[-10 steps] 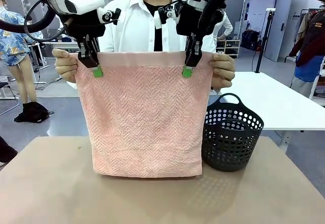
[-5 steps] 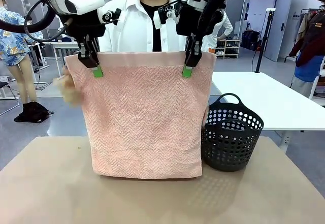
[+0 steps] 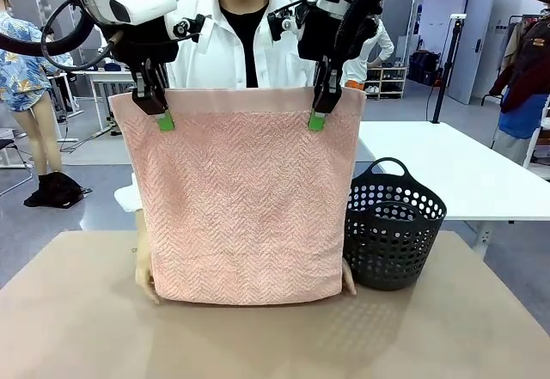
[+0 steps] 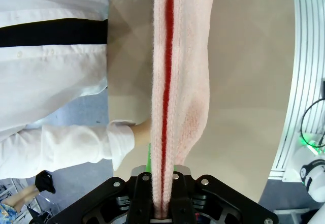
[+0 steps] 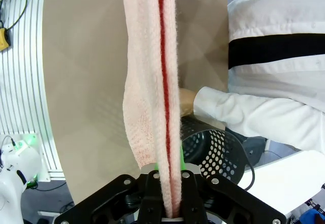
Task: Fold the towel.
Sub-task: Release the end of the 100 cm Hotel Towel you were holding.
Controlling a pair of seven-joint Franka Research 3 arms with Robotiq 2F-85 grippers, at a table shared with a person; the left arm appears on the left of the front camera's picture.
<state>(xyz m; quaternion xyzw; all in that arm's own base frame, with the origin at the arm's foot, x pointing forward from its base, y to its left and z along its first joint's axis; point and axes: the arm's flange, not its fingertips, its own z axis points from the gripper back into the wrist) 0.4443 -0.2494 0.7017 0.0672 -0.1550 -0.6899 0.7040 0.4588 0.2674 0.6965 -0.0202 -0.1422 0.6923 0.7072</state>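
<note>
The salmon-pink towel (image 3: pixel 241 194) hangs doubled in the air above the table, its lower edge near the tabletop. My left gripper (image 3: pixel 163 119) is shut on the towel's top edge near the left corner, and my right gripper (image 3: pixel 317 119) is shut on the top edge near the right corner. In the left wrist view the towel (image 4: pixel 177 92) drops away between the shut fingers (image 4: pixel 144 196). The right wrist view shows the towel (image 5: pixel 152 82) pinched the same way. The person's hands (image 3: pixel 146 283) hold the towel's two bottom corners.
A dark perforated basket (image 3: pixel 394 229) stands on the tan table (image 3: pixel 86 327) just right of the towel. The person in a white shirt (image 3: pixel 215 52) stands at the far side. A white table (image 3: pixel 464 173) lies behind on the right.
The person's hands let go of the towel's top corners and dropped to its bottom corners. Both grippers stayed still, holding the top edge.
</note>
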